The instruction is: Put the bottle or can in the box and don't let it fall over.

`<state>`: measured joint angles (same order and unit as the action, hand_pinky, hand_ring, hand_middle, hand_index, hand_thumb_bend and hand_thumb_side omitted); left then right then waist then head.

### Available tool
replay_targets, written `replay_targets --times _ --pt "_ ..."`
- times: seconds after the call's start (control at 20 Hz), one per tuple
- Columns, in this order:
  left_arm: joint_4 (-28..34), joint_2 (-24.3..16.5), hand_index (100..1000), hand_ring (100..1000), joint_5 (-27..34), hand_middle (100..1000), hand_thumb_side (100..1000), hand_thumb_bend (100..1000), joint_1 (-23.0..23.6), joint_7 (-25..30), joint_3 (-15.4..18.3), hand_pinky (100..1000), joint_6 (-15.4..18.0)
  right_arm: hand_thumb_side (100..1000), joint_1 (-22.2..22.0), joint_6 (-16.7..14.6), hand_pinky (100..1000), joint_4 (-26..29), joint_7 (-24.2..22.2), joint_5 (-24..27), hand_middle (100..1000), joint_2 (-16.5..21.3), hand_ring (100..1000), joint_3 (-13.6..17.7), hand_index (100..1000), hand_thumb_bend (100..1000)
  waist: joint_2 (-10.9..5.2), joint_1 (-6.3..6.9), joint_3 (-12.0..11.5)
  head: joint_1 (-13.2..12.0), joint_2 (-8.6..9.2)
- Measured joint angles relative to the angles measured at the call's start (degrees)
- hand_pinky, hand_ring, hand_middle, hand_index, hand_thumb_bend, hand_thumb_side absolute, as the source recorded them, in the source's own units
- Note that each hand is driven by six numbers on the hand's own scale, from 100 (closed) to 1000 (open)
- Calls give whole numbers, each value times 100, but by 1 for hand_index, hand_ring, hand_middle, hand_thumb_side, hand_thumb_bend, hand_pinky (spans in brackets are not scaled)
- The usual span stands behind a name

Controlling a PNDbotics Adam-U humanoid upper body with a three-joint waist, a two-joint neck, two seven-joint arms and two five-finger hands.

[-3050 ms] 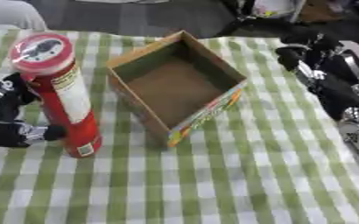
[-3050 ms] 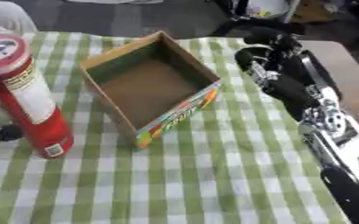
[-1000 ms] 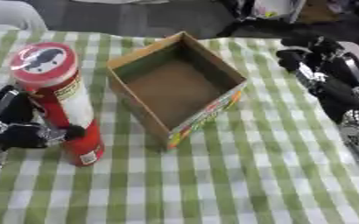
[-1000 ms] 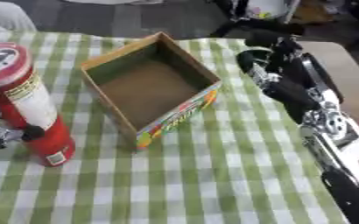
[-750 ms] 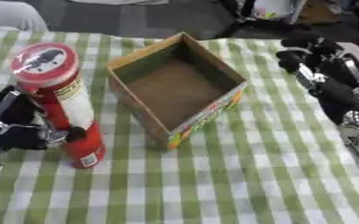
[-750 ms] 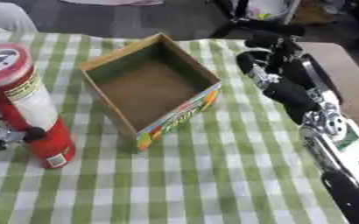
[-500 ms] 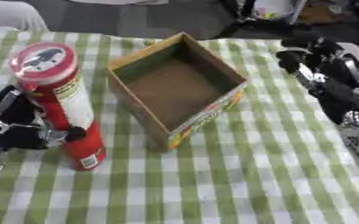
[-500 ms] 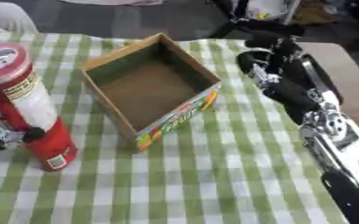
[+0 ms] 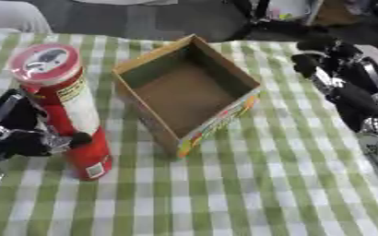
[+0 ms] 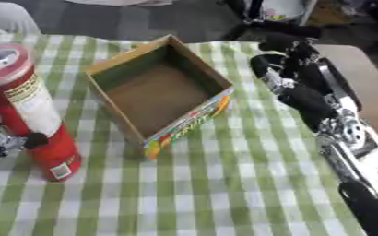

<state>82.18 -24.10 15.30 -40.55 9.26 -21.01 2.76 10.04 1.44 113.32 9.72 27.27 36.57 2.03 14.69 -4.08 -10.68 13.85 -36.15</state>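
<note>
- Left eye view: tall red can [image 9: 63, 108] upright on the green-checked tabletop [image 9: 249, 193], just left of the open cardboard box [image 9: 186, 92], not touching it.
- Left hand [image 9: 19, 133] at the can's left side, fingers [image 9: 79, 138] curled round its lower half; can leaning slightly, its top toward the far edge.
- Box empty, brown floor bare, bright printed strip along the near wall.
- Right hand [image 9: 337, 80] well apart at the far right, above the tabletop, touching nothing.
- Right eye view: same can [image 10: 27, 110] at the left edge, lid [image 10: 2, 57] toward the camera, one dark fingertip [image 10: 35, 139] of the left hand pressed on the red side low down.
- Right hand [image 10: 293, 76] beyond the box's right corner; fingers look bent, holding nothing.
- Step in hand, by judgement: grasping the can for the carry over the near left wall of the box [image 10: 156, 92].
- To do it well: low grip under a tall can, so likely top-heavy; best kept vertical while raised, bottom lifted fully above the wall before going sideways.
- Best lowered onto the middle of the box floor, base flat, fingers spread only once the can stands on its own.
- Risk: base catching the wall, tipping the can or shoving the light box.
</note>
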Motion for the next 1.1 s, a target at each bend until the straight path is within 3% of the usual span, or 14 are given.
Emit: replay_targets --times 0.7,1.1 --pt "199 0 395 395 -31 324 100 342 -27 -126 -65 269 -36 271 -1 0 819 0 -3 0 755 -1 776 0 815 403 0 -4 -5 -50 5" --pt "330 0 341 337 -16 273 100 235 -78 -224 -27 220 -54 271 -1 8 820 0 -11 0 755 -1 777 0 815 399 0 -2 -11 -57 5"
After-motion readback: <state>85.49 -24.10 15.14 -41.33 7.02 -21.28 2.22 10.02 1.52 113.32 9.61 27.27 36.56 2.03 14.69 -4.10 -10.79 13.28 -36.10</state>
